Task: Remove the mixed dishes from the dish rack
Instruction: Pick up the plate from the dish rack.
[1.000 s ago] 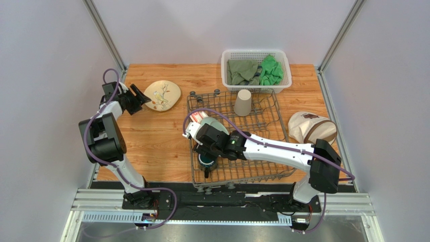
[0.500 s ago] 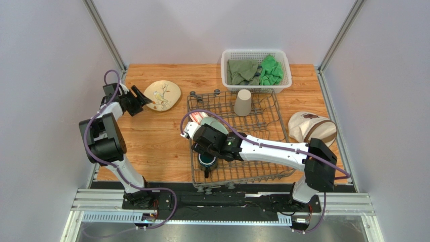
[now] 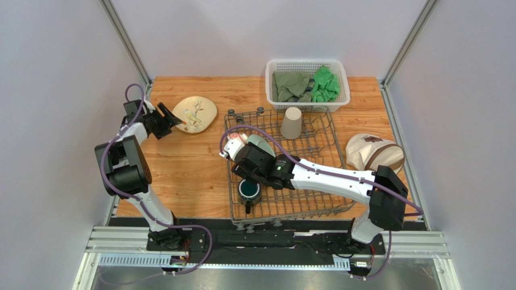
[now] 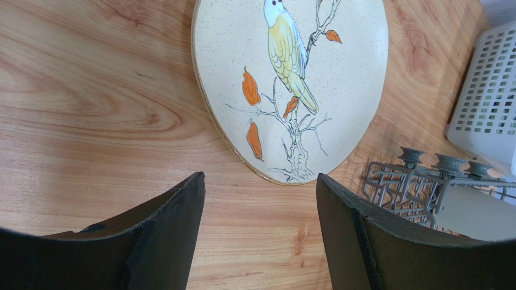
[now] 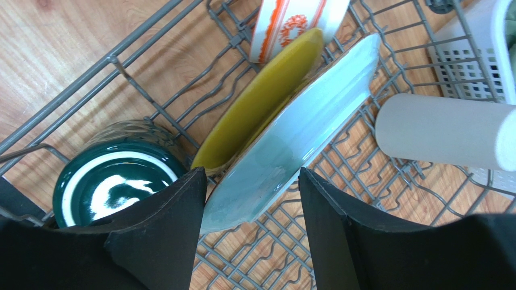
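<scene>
The grey wire dish rack (image 3: 321,152) holds several dishes. My right gripper (image 3: 247,162) hangs open over its left side. In the right wrist view the right gripper (image 5: 251,175) straddles the lower rim of the tilted pale green plate (image 5: 303,121), which leans on the yellow-and-green plate (image 5: 260,99). Beyond them stands the red-and-white bowl (image 5: 291,21). The dark teal mug (image 5: 115,181) sits left of the fingers, and the tall beige cup (image 5: 442,130) to the right. The cream bird plate (image 4: 303,78) lies flat on the table, with my open, empty left gripper (image 4: 260,178) just short of it.
A white mesh basket (image 3: 307,83) with green cloths stands behind the rack. A beige cap-like fabric thing (image 3: 373,153) lies to the right of the rack. Grey walls close in on both sides of the wooden table (image 3: 181,169).
My right gripper has shifted slightly toward the back of the rack, uncovering more of the teal mug. The left arm has not moved.
</scene>
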Robot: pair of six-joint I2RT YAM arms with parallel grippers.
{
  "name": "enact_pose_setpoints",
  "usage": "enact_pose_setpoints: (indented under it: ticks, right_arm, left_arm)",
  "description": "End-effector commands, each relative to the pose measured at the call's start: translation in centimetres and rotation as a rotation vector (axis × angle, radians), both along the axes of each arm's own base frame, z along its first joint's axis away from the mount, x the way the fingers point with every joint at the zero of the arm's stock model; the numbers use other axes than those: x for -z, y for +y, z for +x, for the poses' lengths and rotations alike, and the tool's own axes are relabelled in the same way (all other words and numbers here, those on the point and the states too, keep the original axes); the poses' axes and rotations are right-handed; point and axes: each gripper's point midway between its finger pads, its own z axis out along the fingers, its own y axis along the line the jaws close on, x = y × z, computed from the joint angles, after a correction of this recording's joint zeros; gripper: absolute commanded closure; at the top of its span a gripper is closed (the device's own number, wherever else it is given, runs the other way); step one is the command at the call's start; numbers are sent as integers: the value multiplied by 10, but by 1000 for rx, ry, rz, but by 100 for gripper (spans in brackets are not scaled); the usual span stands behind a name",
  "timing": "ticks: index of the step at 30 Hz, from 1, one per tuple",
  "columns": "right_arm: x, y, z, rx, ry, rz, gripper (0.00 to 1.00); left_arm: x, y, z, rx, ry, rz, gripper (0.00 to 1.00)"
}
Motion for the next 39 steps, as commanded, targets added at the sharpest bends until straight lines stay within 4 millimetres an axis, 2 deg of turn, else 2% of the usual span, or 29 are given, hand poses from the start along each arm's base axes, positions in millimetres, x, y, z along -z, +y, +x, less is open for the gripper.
enact_pose_setpoints:
  ticks: [1,17,25,39]
  right_arm:
    - [-37,-20,26,92,-118,24,38]
    - [-27,-50,32,157,-118,-24,39]
    - [-14,-58,29,160,-85,-50,39]
    - [-7,-71,27,175,-58,-50,39]
  left_arm:
    - [-24,2,3,14,-74,28,24]
    - [-23,0,2,20,-71,17,24]
    - [-18,-1,1,22,-63,12,24]
    - [-16,-1,1,22,-60,11,24]
